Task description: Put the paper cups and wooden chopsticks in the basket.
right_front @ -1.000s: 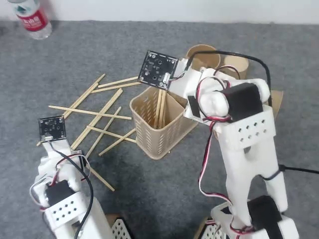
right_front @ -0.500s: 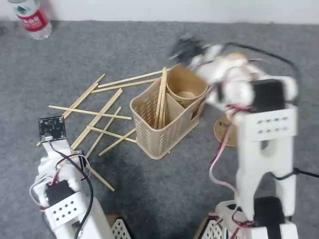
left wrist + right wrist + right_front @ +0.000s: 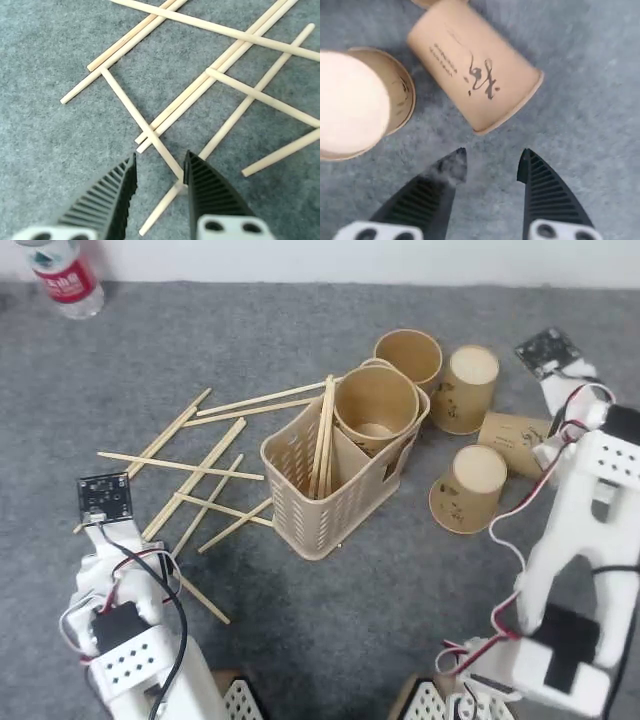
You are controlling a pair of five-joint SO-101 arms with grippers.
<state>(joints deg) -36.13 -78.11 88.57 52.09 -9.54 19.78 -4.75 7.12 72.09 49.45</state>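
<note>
The tan slotted basket point(image 3: 322, 508) stands mid-table with several chopsticks point(image 3: 322, 440) upright in one compartment and a paper cup point(image 3: 375, 405) in the other. Behind it an open cup point(image 3: 408, 355) stands upright. Two cups sit upside down point(image 3: 468, 388) point(image 3: 467, 490), and one lies on its side point(image 3: 512, 430). Loose chopsticks point(image 3: 195, 475) lie scattered left of the basket. My left gripper point(image 3: 159, 162) hangs open just above crossed chopsticks point(image 3: 145, 127). My right gripper point(image 3: 492, 156) is open and empty, beside the lying cup point(image 3: 470, 75) and an upturned cup point(image 3: 355, 100).
A plastic bottle point(image 3: 62, 275) lies at the far left back corner. Grey carpet covers the table, with bare room in front of the basket. Both arm bases stand at the near edge.
The right arm has swung away from over the basket to the right, leaving a paper cup in the basket. The left arm has not moved.
</note>
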